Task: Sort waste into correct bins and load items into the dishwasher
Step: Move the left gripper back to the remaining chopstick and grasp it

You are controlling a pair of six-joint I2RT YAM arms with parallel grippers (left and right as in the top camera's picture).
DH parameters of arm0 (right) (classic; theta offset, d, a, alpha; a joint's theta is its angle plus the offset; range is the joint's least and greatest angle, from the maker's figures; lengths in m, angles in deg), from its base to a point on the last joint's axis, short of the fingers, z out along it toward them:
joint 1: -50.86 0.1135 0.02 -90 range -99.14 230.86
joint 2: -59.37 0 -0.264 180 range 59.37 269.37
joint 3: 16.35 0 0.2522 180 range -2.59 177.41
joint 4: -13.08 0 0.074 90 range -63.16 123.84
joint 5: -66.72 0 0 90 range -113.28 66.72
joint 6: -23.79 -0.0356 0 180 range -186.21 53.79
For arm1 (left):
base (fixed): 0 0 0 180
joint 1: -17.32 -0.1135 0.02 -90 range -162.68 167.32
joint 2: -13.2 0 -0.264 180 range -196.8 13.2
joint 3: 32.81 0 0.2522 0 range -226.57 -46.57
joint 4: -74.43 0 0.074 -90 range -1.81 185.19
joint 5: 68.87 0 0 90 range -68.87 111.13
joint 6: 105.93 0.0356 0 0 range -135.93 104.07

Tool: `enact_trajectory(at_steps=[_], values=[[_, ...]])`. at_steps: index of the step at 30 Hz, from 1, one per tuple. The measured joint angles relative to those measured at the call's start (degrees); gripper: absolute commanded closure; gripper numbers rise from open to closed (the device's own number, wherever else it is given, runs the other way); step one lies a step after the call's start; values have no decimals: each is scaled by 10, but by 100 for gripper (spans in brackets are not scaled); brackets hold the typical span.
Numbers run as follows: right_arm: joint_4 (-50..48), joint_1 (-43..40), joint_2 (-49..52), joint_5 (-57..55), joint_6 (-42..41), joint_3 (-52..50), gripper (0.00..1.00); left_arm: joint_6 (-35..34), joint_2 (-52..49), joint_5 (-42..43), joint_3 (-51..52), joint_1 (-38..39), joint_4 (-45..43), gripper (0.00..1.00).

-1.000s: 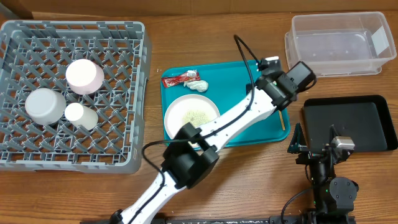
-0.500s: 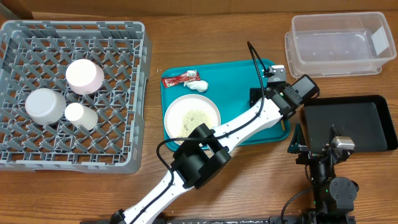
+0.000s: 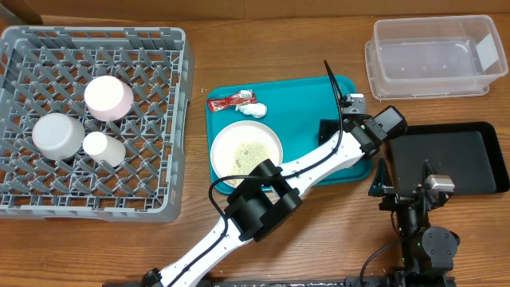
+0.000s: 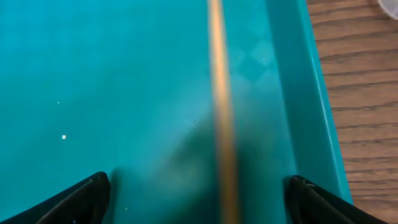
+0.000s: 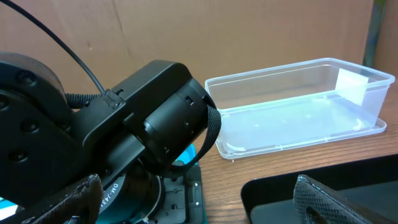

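My left gripper [image 4: 199, 202] is open low over the right side of the teal tray [image 4: 112, 74]. A blurred wooden chopstick [image 4: 219, 112] lies on the tray between its fingers, apart from both. From overhead the left gripper [image 3: 365, 143] hides the chopsticks. On the teal tray [image 3: 307, 96] lie the red wrapper [image 3: 231, 100], the tissue wad [image 3: 253, 110] and a white plate [image 3: 246, 149] with rice scraps. My right gripper [image 5: 199, 205] is open and empty by the black tray [image 5: 280, 193].
The grey dish rack [image 3: 171, 119] at the left holds a cup [image 3: 103, 147] and two round vessels [image 3: 108, 97]. The clear tub [image 3: 434, 56] stands at the back right, also in the right wrist view [image 5: 292, 112]. The black tray [image 3: 446, 159] lies in front of it.
My left arm has come down at the teal tray's right edge, now covering the chopstick seen there before. The right arm has not moved.
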State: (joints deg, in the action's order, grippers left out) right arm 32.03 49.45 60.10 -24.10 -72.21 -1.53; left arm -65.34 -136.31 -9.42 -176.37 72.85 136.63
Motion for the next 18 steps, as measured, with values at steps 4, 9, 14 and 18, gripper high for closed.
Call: enact_trajectory(at_steps=[4,9,14,18], values=[[0,0,0,0,0,0,1,0,0,1,0,0,0,20],[0,0,0,0,0,0,0,0,0,9,0,0,3,51],[0,0,0,0,0,0,0,0,0,13,0,0,15,80],[0,0,0,0,0,0,0,8,0,9,-2,0,37,96]])
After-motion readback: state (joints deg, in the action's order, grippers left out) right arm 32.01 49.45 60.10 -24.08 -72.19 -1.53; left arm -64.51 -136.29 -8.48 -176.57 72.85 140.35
